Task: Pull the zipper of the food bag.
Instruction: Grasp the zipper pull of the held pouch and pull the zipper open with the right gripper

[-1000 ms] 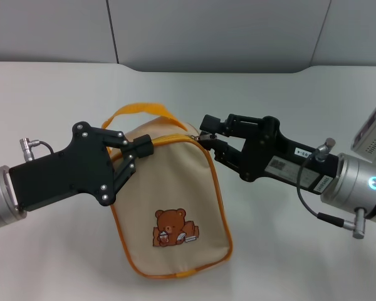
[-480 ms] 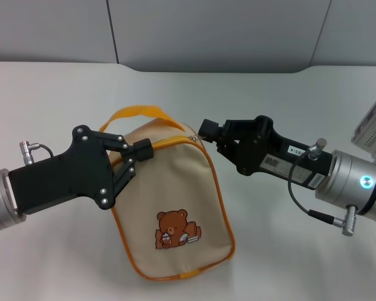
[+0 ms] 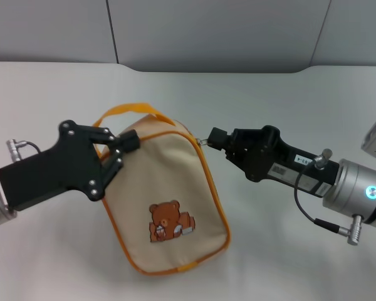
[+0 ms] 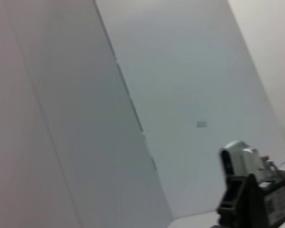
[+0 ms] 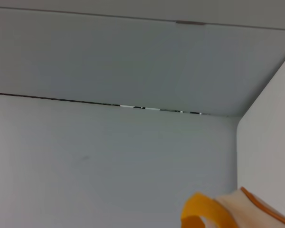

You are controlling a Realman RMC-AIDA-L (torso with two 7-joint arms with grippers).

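1. The food bag [image 3: 166, 200] lies on the white surface [image 3: 288, 100] between the two arms, tilted, with its bear patch [image 3: 167, 221] facing up toward the head camera.
2. The orange strap handle [image 3: 122, 113] arches over the bag's far end. A slice of that handle and of the beige canvas also shows in the right wrist view [image 5: 206, 213].
3. The zipper [image 3: 175, 130] runs along the bag's top edge, trimmed in orange. Its small silver pull tab [image 3: 203, 140] sits at the corner nearest the right arm.
4. The left gripper [image 3: 126, 145] is at the bag's upper left corner, jaws clamped together on the fabric edge there, just below the handle.
5. The right gripper [image 3: 212, 138] reaches in from the right, its tip touching the pull tab. The jaws look closed on the tab (the contact itself is small and partly hidden, so the grip cannot be confirmed in detail).
6. The left wrist view shows only grey wall panels and, farther off, part of the right arm [image 4: 251, 190].
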